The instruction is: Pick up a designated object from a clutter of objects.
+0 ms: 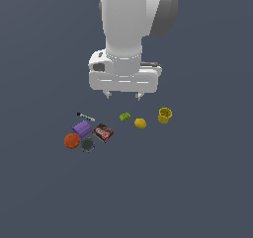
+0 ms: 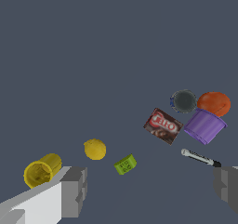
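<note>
**Approach to the yellow cup: open gripper above a scattered clutter**

The gripper (image 1: pixel 123 96) hangs above the surface (image 1: pixel 197 182) with its fingers spread wide and nothing between them; it has not yet descended. The target, a yellow cup (image 1: pixel 165 115) with a flared rim and tapered body, stands at the far end of the clutter towards the exterior view's right, just beyond the lemon (image 1: pixel 140 123) and clear of every other item.

To do this step well, the gripper should probably be shifted sideways until it is centred over the cup, then lowered with the fingers straddling the rim. The taper suggests gripping low on the body may slip; closing near the flare looks safer. The lemon, the cup's nearest neighbour, is round and likely to roll if nudged.

Beyond the lemon from the cup lies a small green piece (image 1: pixel 125 116), blocky and matte. Farther off cluster a red-brown printed box (image 1: pixel 103 132), a purple cup (image 1: pixel 82 129), an orange ball (image 1: pixel 72 140), a dark flat disc (image 1: pixel 88 144) and a slender black-and-white marker (image 1: pixel 85 116).
</note>
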`<state>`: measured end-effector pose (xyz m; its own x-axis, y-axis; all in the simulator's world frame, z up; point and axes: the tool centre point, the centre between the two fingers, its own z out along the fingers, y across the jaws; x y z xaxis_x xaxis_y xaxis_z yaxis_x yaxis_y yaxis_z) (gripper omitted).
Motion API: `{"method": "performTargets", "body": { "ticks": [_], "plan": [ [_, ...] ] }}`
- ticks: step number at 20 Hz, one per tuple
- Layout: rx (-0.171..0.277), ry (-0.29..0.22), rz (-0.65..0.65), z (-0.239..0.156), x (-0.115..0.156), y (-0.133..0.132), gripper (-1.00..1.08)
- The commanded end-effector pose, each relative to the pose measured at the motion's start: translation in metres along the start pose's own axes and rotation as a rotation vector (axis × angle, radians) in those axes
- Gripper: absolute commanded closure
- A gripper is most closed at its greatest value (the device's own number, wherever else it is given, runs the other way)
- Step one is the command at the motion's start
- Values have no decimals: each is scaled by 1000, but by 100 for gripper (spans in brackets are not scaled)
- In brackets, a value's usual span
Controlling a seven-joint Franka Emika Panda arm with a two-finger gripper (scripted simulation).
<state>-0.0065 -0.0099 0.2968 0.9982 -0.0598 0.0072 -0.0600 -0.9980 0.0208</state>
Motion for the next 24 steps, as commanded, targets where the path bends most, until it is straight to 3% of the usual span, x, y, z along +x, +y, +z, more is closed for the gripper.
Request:
{"method": "performTargets", "body": {
  "ticks": [1, 12, 24],
  "plan": [
    [-2, 0, 18, 10, -1, -11, -92],
    [-11, 2, 137, 69, -18, -76, -92],
    [-4, 3, 270, 133, -58, -148, -92]
  ]
}}
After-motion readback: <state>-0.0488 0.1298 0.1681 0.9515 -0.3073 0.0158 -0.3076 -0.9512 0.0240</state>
